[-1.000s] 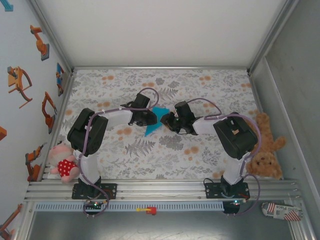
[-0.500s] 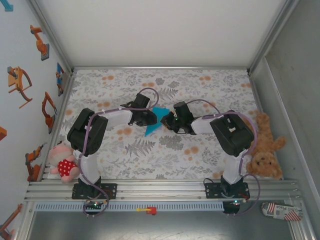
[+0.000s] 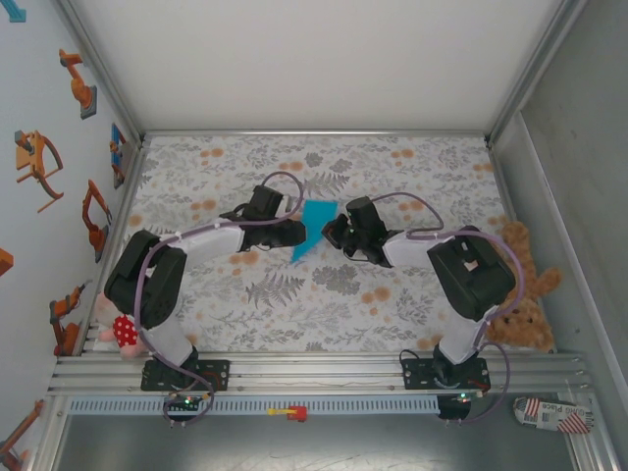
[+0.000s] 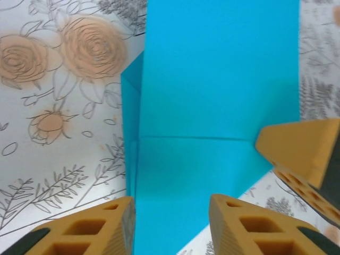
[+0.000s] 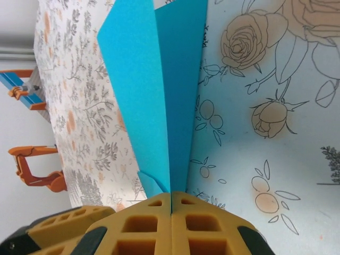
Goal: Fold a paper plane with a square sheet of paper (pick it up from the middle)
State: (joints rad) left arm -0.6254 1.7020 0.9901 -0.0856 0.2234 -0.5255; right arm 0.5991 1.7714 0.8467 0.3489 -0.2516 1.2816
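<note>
Edges of the bright turquoise-blue folded paper plane (image 4: 212,79) run off the top and bottom of the left wrist view, so its full outline cannot be made out there. From above it reads as a narrow kite shape (image 3: 316,228) lying in the middle of the floral-patterned counter (image 3: 294,304), and both wrists cover where the fingers meet it.

The right hand (image 5: 171,195) is fully closed, its yellow fingertips pressed together on the edge of the plane, whose two layers fan upward from the pinch. The left hand (image 4: 171,202) has its fingers apart, with the paper lying in the gap between them; whether either pad touches it cannot be told. One right-hand finger (image 4: 297,143) sits against the paper's right edge.

A pink plush toy in a red dotted dress (image 3: 123,329) is half hidden behind the left arm, and a brown teddy bear (image 3: 520,299) sits beside the right arm at the counter's edge.
</note>
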